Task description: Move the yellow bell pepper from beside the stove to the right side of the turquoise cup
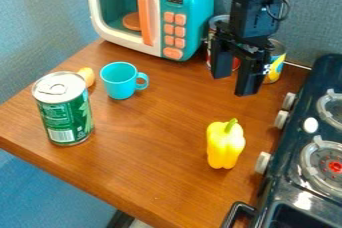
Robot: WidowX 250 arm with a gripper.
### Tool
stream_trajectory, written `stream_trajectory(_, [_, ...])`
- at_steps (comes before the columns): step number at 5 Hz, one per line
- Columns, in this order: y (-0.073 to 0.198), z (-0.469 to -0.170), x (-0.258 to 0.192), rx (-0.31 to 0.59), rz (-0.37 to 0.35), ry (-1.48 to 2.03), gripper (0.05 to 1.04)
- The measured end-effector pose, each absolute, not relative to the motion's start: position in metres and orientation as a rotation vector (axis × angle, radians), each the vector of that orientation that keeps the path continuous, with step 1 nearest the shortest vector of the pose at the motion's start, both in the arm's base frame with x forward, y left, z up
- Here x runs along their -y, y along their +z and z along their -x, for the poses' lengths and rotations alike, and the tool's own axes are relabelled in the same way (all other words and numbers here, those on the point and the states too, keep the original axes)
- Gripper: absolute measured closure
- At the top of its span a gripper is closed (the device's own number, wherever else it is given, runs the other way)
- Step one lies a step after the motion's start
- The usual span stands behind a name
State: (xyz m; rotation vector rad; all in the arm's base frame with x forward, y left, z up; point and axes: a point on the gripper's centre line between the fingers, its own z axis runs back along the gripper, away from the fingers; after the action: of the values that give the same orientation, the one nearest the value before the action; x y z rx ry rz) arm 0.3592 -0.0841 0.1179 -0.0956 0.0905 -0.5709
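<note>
Yellow pepper [225,144], one, on the brown table [153,142], below the fingers of the black gripper [234,84] and toward the near edge: probably a light, fairly stiff toy, smooth enough to slip, best taken across its two sides below the stem; glossy, lobed, upright, with a short green stem. Fingers: parted moderately wide, nothing between them. Also listed: two cans [274,62] behind the fingers, a turquoise cup [121,81] off to their left in view, and a stove [277,187] to their right.
</note>
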Motion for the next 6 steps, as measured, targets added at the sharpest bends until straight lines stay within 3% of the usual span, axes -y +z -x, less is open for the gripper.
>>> stream_trajectory(3, [0.092,-0.348,0.091,-0.166,0.077,-0.532,0.074])
stream_trajectory(5, [0.094,-0.341,0.096,-0.203,0.065,-0.541,0.074])
stream_trajectory(6, [0.086,-0.340,0.105,-0.229,0.025,-0.590,0.074])
